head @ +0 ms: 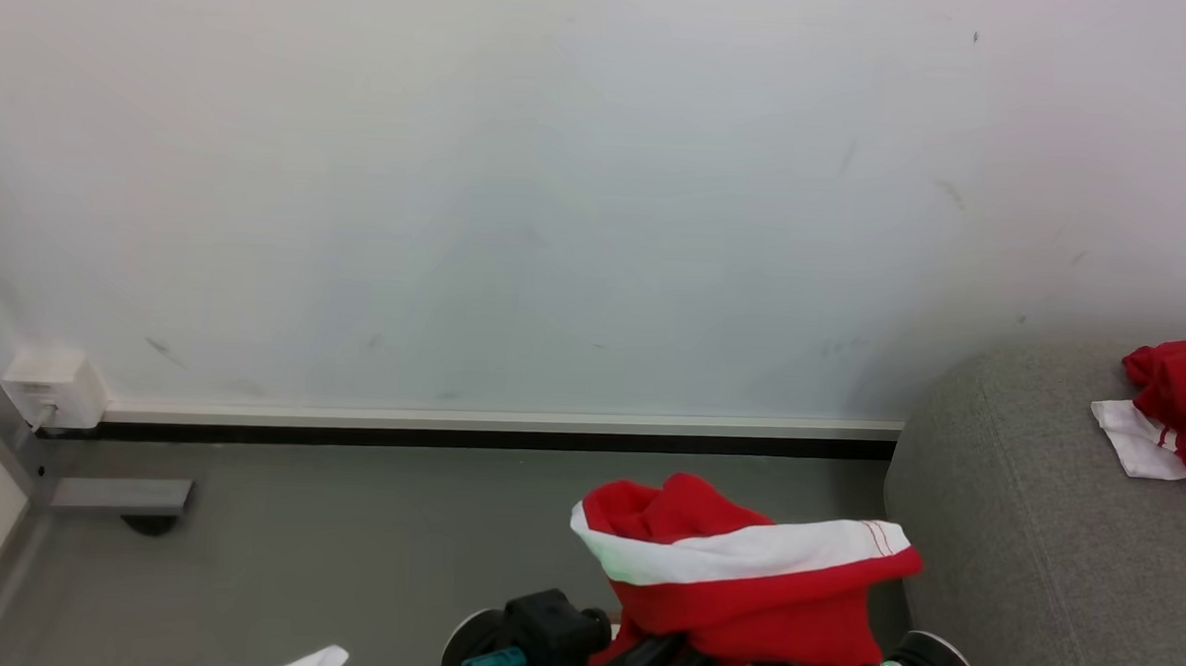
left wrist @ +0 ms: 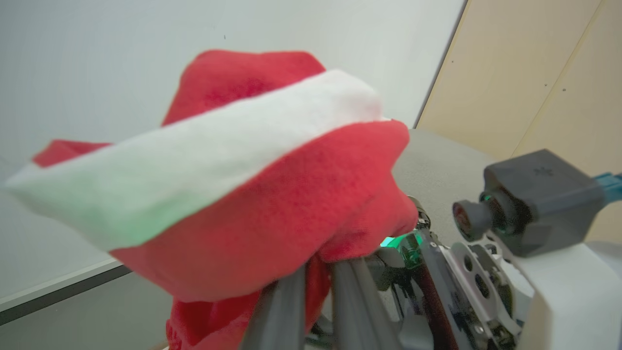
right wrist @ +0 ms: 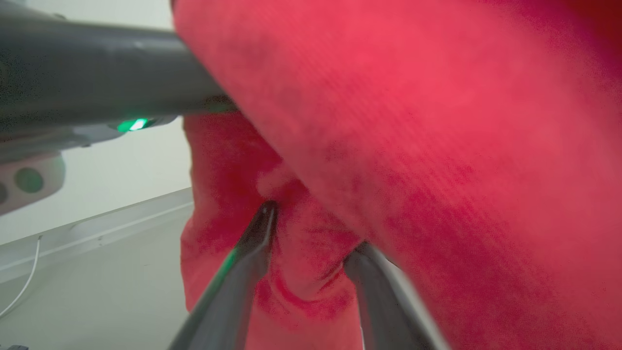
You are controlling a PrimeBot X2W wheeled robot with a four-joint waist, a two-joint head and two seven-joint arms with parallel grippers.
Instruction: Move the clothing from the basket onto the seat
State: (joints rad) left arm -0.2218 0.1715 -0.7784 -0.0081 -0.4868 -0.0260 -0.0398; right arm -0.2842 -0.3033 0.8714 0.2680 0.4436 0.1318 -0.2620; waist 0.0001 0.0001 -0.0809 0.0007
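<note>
1. A soft, white-banded, bright red garment (head: 742, 590) is hanging clear of the grey floor (head: 343, 562) at 6 o'clock in the head view, draping over both arms' ends.
2. The left pincer (left wrist: 318, 279) is squeezing almost closed, pinching a fold of the red garment between its two dark fingers (left wrist: 279, 311). The cloth is spilling over their tips.
3. The right pincer (right wrist: 313, 228) is closing on the same cloth from underneath. Its fingers are converging on bunched red fabric, and one tip is lying buried in it.
4. A large woven-fabric upholstered grey seat (head: 1024, 552) is occupying the 4 o'clock corner of the head view, its rounded corner just beside the red garment.
5. On the grey seat at 3 o'clock, a second red garment (head: 1176, 384) with black-and-white lettering is lying crumpled. Its white cloth part (head: 1134, 442) is spreading out at its 8 o'clock side.
6. Behind, a pale wall (head: 560, 171) is meeting a white skirting board (head: 499, 421). At 9 o'clock, a white wall box (head: 50, 384) is sitting above a grey metal foot (head: 120, 496).
</note>
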